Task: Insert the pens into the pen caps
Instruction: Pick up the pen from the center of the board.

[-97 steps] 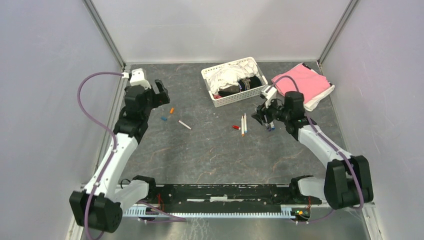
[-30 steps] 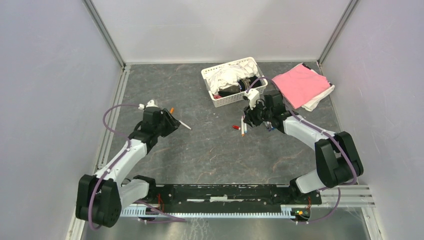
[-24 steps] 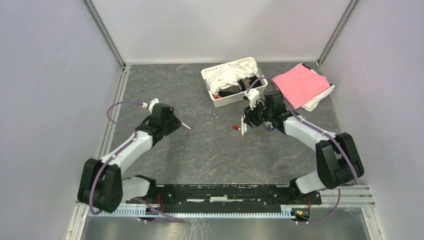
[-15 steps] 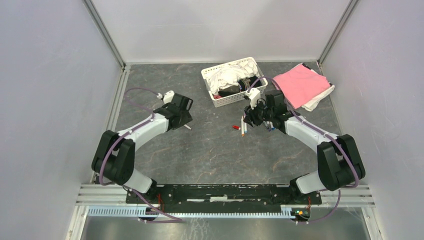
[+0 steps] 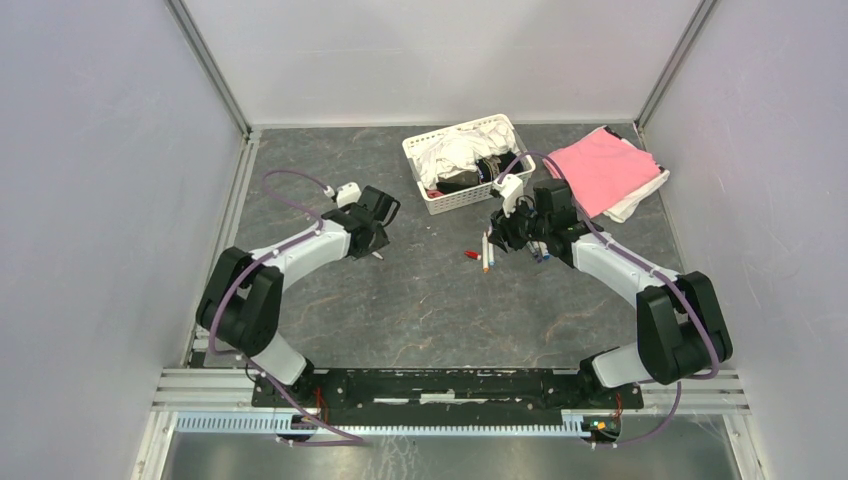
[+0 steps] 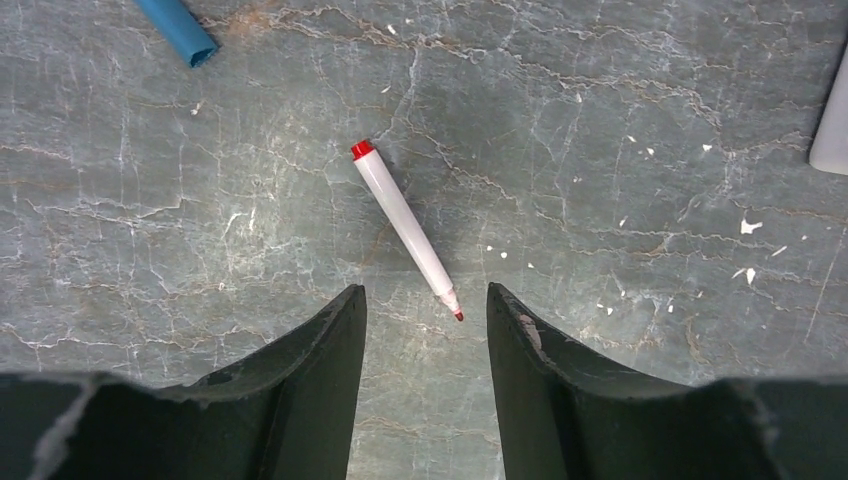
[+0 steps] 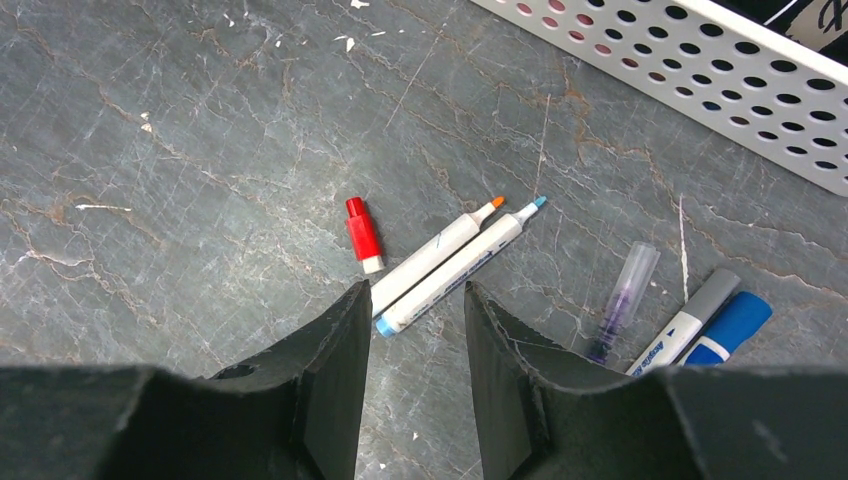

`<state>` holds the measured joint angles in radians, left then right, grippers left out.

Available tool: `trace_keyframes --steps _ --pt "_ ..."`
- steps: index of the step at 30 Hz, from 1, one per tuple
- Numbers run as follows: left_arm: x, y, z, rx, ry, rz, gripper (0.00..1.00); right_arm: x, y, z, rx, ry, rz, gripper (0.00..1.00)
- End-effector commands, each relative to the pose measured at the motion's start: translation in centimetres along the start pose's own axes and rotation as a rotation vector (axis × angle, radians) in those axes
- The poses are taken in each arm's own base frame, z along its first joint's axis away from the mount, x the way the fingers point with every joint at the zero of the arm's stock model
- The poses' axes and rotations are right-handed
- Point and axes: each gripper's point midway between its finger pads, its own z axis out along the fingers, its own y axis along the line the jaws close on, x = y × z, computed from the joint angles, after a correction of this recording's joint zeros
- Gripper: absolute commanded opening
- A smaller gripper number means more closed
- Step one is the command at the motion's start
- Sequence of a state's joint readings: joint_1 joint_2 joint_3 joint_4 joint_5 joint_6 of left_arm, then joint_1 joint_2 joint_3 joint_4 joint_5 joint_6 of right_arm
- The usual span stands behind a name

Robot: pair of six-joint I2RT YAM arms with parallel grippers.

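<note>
Pens (image 5: 487, 250) and caps (image 5: 471, 255) lay loose on the desk (image 5: 430, 310), some already joined. Left wrist view: my left hand (image 6: 425, 305) hung open and empty over an uncapped white pen with a red end (image 6: 404, 228), whose nib pointed into the gap between the jaws. A blue cap (image 6: 178, 26) lay well apart from it. Right wrist view: my right hand (image 7: 415, 300), likewise parted and holding nothing, hovered above an orange-tipped pen (image 7: 432, 256) and a blue-tipped pen (image 7: 455, 272) lying side by side, with a red cap (image 7: 362, 233) just beside them. Step in hand, by my reading: the approach to pick up. The next move would call for lowering squarely across one barrel, closing, then fetching the cap of matching colour.
</note>
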<state>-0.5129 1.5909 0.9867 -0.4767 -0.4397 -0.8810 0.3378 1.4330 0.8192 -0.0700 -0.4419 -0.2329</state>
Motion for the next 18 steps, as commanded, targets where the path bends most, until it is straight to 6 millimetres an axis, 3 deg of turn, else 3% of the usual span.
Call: trace_keyframes --steps 1,18 --pt "-1.3 -0.5 0.0 -0.025 -0.038 -0.051 0.53 -2.8 -0.5 -0.9 0.012 -0.069 -0.04 0.45" --pt "0.1 0.8 2.6 -0.182 -0.002 -0.005 0.46 -3.0 -0.5 -1.1 0.003 -0.074 -0.043 0.46"
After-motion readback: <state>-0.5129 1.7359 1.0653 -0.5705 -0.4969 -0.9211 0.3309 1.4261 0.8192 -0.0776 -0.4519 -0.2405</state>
